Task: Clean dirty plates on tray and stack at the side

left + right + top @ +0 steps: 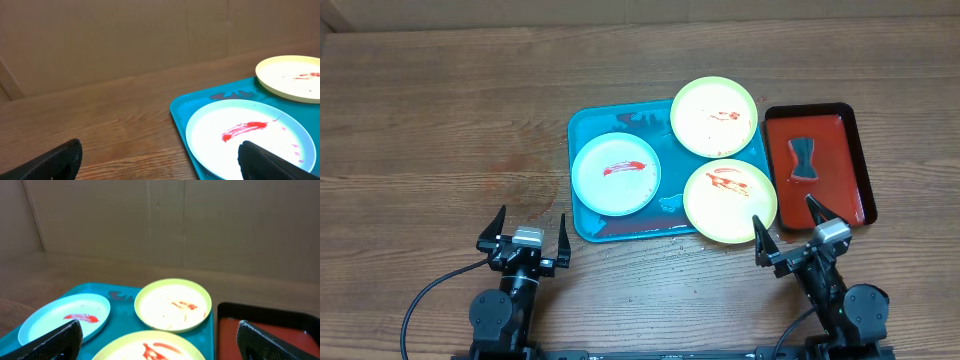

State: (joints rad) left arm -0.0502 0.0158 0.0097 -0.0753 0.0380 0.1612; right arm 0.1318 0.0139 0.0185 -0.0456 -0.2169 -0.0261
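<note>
Both grippers stand wide open and hold nothing: left gripper [532, 215] hovers over bare wood at the near left, just off the blue tray's near-left corner; right gripper [783, 210] sits at the near right, its fingertips beside the nearest plate's edge.

Wooden table [440, 120] carries everything. Turquoise tray [630, 122] lies centre-right, wet and streaked in places. Smaller red tray [855, 150] with a dark rim lies just right of it, the two close or touching, cannot tell.

All three plates are on the turquoise tray, unstacked:
- light-blue plate [616, 174] on the left part, red sauce smear in the middle
- far yellow-green plate [714, 117] at the far right, overhanging the far rim, faint red marks
- near yellow-green plate [730, 201] at the near right, overhanging the near rim, red smear

Dark hourglass-shaped pad [804, 160], maybe a sponge, lies in the red tray.
</note>
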